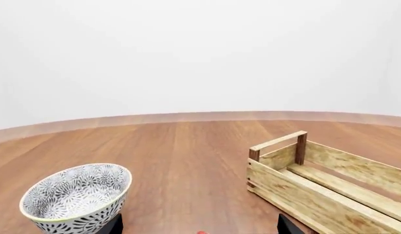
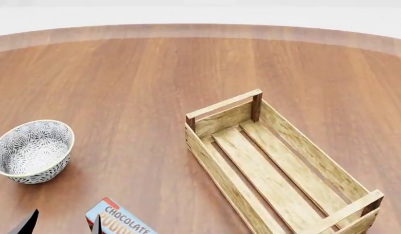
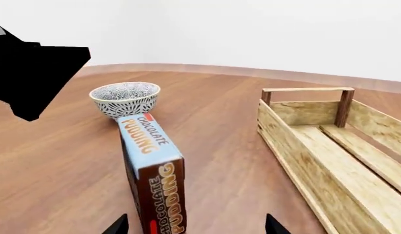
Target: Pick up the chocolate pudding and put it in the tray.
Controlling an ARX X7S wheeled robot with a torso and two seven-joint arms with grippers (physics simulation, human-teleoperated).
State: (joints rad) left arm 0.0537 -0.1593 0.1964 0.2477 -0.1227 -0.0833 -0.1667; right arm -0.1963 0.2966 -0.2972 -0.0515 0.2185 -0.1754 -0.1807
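The chocolate pudding [image 2: 120, 222] stands on its narrow side on the wood table at the head view's bottom edge, light-blue face up. In the right wrist view the pudding [image 3: 152, 170] points its brown end at the camera. It sits between the spread fingertips of my right gripper [image 3: 196, 226], nearer one finger, and neither finger touches it. My left gripper [image 2: 62, 227] is open and empty just left of the carton. In the left wrist view the left gripper [image 1: 200, 226] shows only a red speck of carton at the frame edge. The tray [image 2: 207, 146] stands empty to the right.
A grey-white floral bowl [image 2: 32, 151] stands left of the carton and shows in both wrist views, left [image 1: 77, 197] and right [image 3: 124, 98]. The tray also shows in the left wrist view [image 1: 317, 195] and the right wrist view [image 3: 297, 161]. My dark left arm [image 3: 31, 68] hangs near the bowl.
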